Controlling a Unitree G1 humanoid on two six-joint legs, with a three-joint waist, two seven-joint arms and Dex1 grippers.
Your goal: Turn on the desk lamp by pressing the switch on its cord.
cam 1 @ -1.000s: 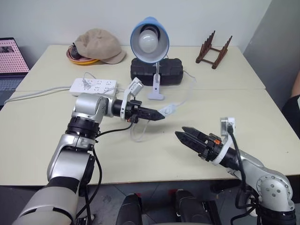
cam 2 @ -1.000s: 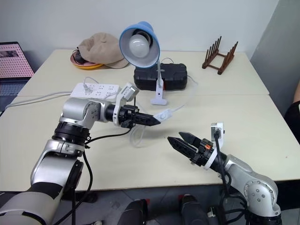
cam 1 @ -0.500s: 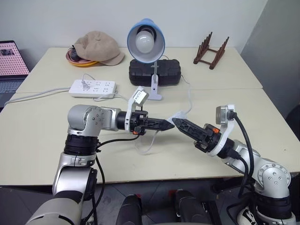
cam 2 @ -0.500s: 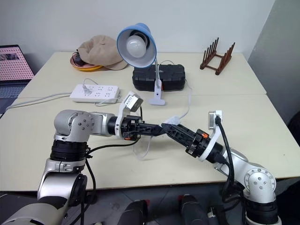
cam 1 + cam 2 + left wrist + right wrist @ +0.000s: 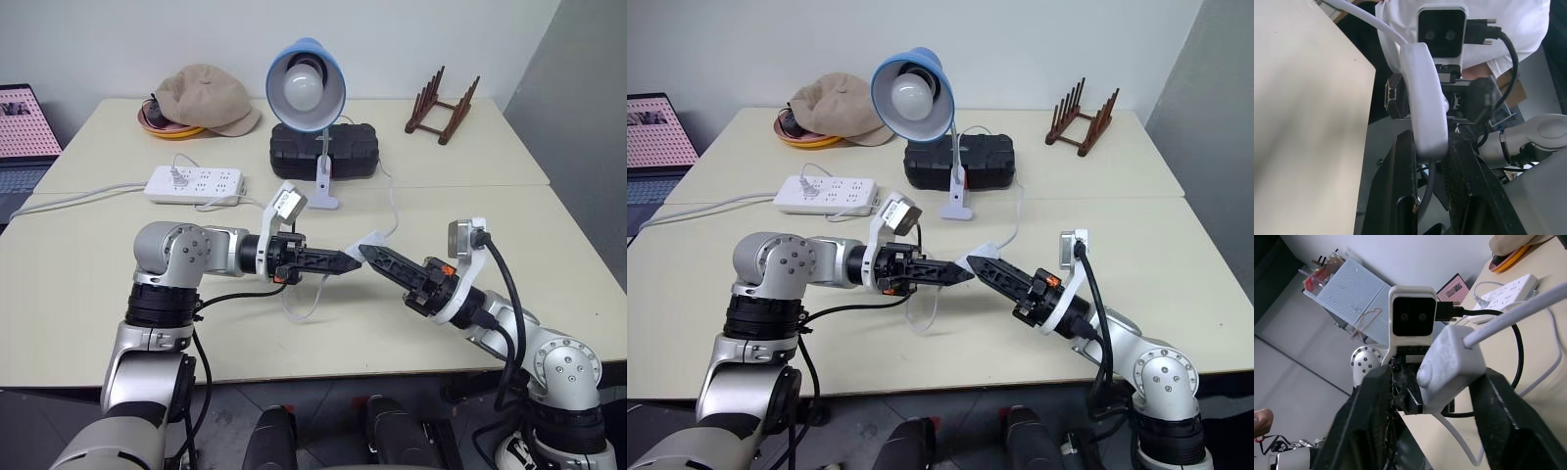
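The desk lamp (image 5: 306,83), blue shade and white bulb unlit, stands at the back of the table. Its thin white cord (image 5: 395,211) runs forward to the switch (image 5: 1422,98), held up above the table. My left gripper (image 5: 348,262) points right and is shut on the switch. My right gripper (image 5: 367,253) meets it tip to tip from the right. In the right wrist view its fingers (image 5: 1491,396) bracket the switch (image 5: 1449,367), still closing on it. The cord hangs in a loop under the two grippers.
A white power strip (image 5: 194,182) lies at the left, a black case (image 5: 323,147) behind the lamp's base. A beige cap (image 5: 206,96) and a wooden rack (image 5: 446,106) sit at the back. A laptop (image 5: 24,122) stands far left.
My right gripper rose toward the left until it met the switch, then narrowed around it. My left gripper kept its grip and drew back a little toward me.
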